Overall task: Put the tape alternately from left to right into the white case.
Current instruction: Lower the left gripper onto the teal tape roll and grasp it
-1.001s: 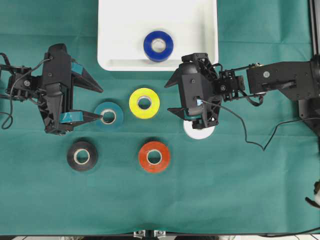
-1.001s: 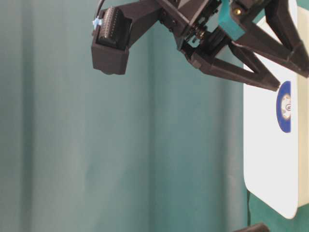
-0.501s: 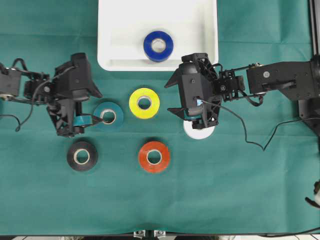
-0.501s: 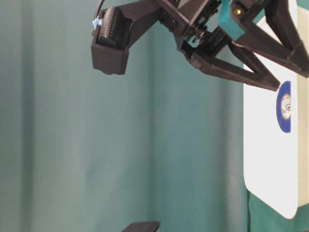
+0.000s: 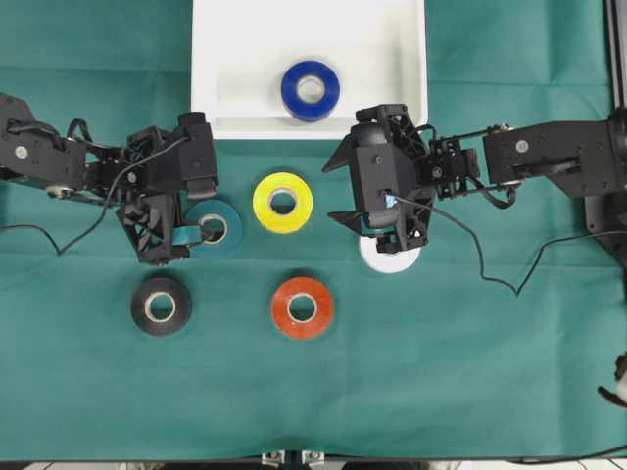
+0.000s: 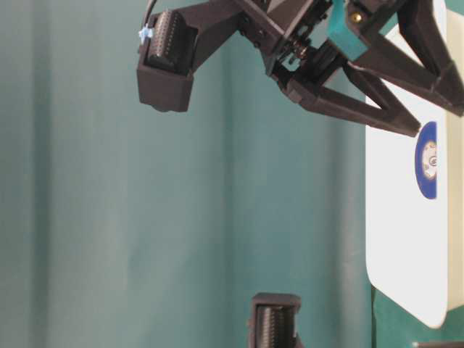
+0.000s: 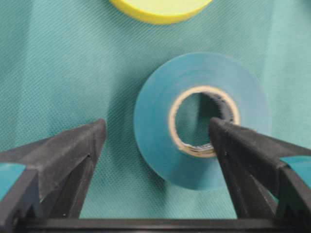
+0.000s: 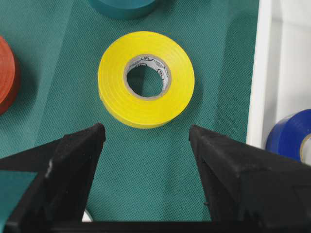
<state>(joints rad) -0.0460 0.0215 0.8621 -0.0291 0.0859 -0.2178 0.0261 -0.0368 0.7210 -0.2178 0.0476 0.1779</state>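
Straddling teal roll [image 7: 199, 121], left gripper [image 7: 155, 141] has dropped onto it; jaws spread, one finger in core, nothing gripped. Right gripper [image 8: 146, 141] unmoved, jaws spread. Teal pickup imminent.

One roll [image 5: 311, 90] lay in the tray [image 5: 227, 69] at the top. Below the tray, two rolls [image 5: 283, 202] sat side by side, a third [image 5: 390, 257] to their right, two more [image 5: 162, 305] nearest the bottom edge.
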